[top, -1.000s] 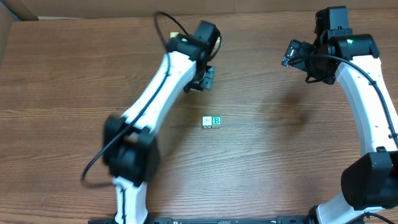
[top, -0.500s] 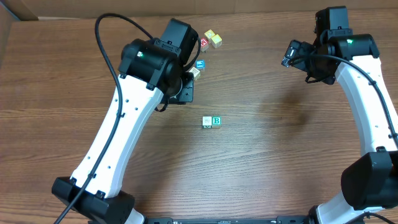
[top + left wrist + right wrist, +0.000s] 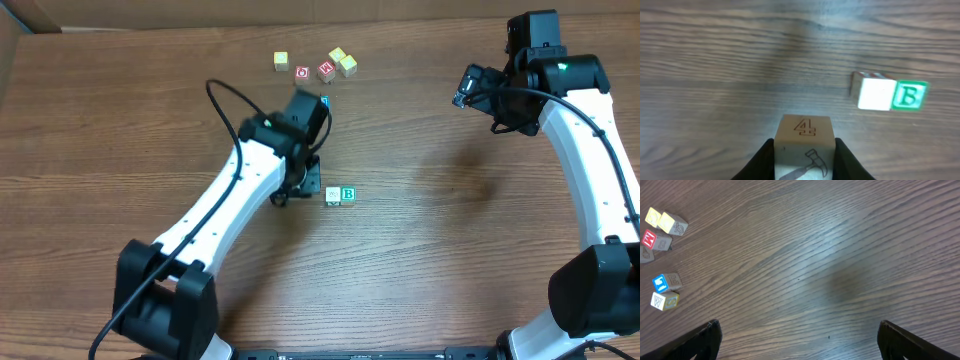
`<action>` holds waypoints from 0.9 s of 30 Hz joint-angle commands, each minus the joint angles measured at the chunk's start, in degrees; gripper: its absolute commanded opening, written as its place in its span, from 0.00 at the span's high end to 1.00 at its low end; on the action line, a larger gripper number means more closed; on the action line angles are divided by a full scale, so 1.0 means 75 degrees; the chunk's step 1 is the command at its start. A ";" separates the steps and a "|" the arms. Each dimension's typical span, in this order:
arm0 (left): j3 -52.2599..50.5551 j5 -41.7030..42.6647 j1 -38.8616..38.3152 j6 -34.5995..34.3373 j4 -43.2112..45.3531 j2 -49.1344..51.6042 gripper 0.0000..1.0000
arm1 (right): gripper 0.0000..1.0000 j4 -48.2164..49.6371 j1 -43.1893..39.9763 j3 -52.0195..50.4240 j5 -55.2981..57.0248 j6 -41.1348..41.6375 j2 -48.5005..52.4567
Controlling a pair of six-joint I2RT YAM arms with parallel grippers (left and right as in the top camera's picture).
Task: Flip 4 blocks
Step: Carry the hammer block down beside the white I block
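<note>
My left gripper is shut on a pale wooden block printed with a "4" and a hammer, held well above the table. In the overhead view this gripper hangs just left of two blocks that stand side by side at the table's middle. One of these shows a plain white face, the other a green "B". My right gripper is open and empty, high at the far right, away from all blocks.
Near the table's far edge lie a yellow cube, two red-printed cubes and two more yellow cubes. A blue-printed cube sits by the left arm, with a "W" cube beside it.
The left arm has swung from the far cluster of cubes toward the table's middle, carrying the "4" block to just left of the white and "B" pair. The right arm is still.
</note>
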 commanded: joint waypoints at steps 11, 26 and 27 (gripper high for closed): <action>-0.1530 0.0143 0.0017 -0.0431 0.1920 0.0020 0.77 | 0.00 0.0035 -0.0003 0.0012 -0.0003 0.0038 -0.0093; -0.1810 0.0140 -0.0061 -0.0577 0.2407 0.0026 0.75 | 0.00 0.0035 -0.0003 0.0012 -0.0003 0.0038 -0.0093; -0.1868 0.0143 -0.0079 -0.0577 0.2489 0.0026 0.75 | 0.00 0.0035 -0.0003 0.0012 -0.0003 0.0038 -0.0093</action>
